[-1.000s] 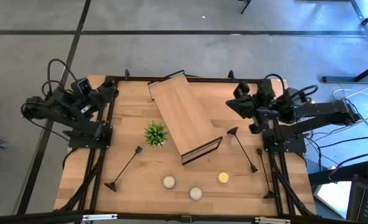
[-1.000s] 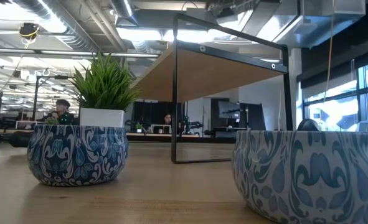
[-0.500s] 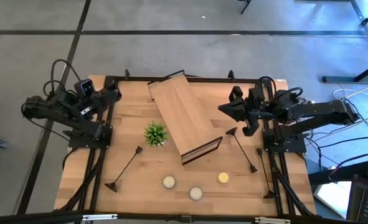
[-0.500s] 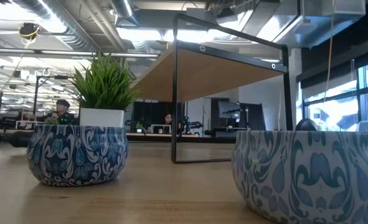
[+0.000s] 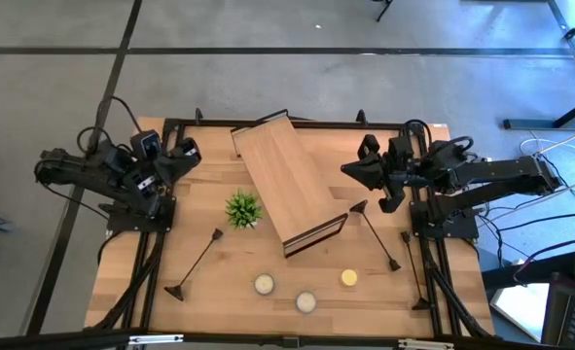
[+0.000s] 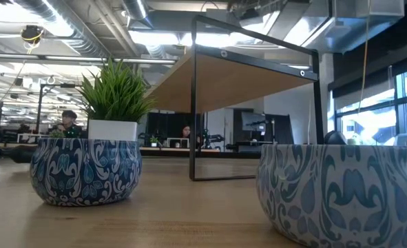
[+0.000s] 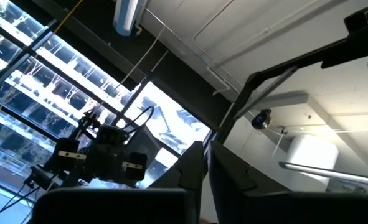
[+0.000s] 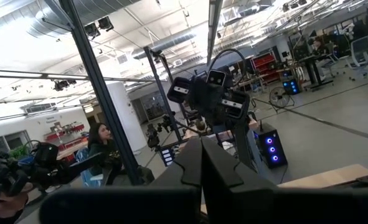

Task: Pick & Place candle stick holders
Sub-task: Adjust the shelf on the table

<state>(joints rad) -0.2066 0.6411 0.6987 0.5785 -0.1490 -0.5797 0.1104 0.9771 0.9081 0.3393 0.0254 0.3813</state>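
I'm hovering my right fingers [image 5: 353, 170], pressed together and empty, high above the table, the tall candle stick holder [image 5: 379, 233] on the tabletop's [image 5: 199, 165] right for a pick, left fingers [image 5: 192, 151] moving and just starting to open at the far-left edge, other holder [image 5: 197, 261] near-left.

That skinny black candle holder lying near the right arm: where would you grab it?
Probably on the thin rod of the candle stick holder, around mid-length, coming in from above. It lies on its side on the table and the top cup is small, so the rod suits two fingers. The right gripper is nearest.
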